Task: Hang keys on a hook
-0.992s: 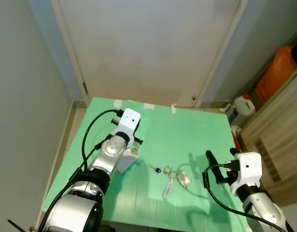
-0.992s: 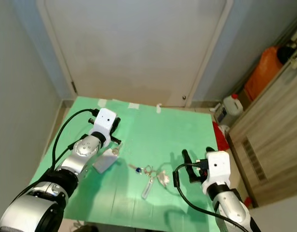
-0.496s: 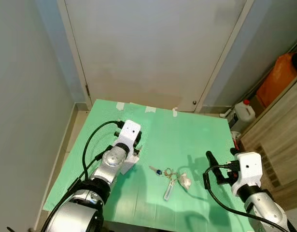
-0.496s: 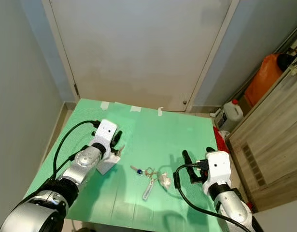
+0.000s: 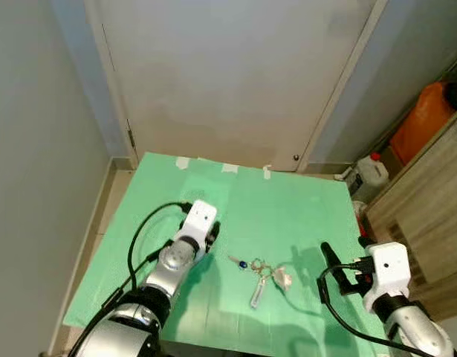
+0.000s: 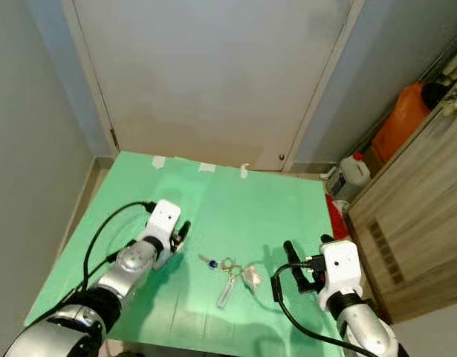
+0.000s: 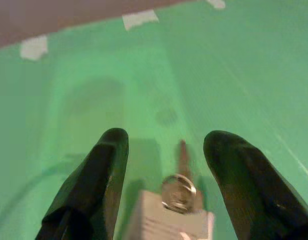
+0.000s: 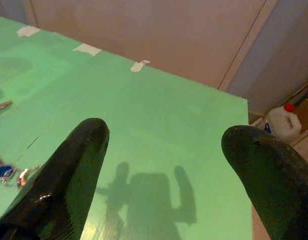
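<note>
A bunch of keys (image 5: 259, 272) with a blue-headed key and a pale tag lies on the green mat (image 5: 287, 201), near its front middle. My left gripper (image 5: 211, 232) hovers low over the mat just left of the keys. In the left wrist view its fingers (image 7: 108, 160) stand open on either side of a white block (image 7: 166, 222) carrying a metal hook (image 7: 179, 191). To the right of the keys my right gripper (image 5: 343, 249) is open and holds nothing. A few keys (image 8: 7, 172) sit at the edge of the right wrist view.
A closed door (image 5: 235, 74) stands behind the mat, with strips of tape (image 5: 229, 166) along the mat's far edge. A white jug (image 5: 371, 169), an orange container (image 5: 427, 117) and a wooden cabinet (image 5: 429, 216) are at the right. A grey wall (image 5: 35, 149) runs along the left.
The camera has shifted a little. My left gripper has come nearer and lower over the white block, which my wrist now covers in the eye views. The right gripper has barely moved.
</note>
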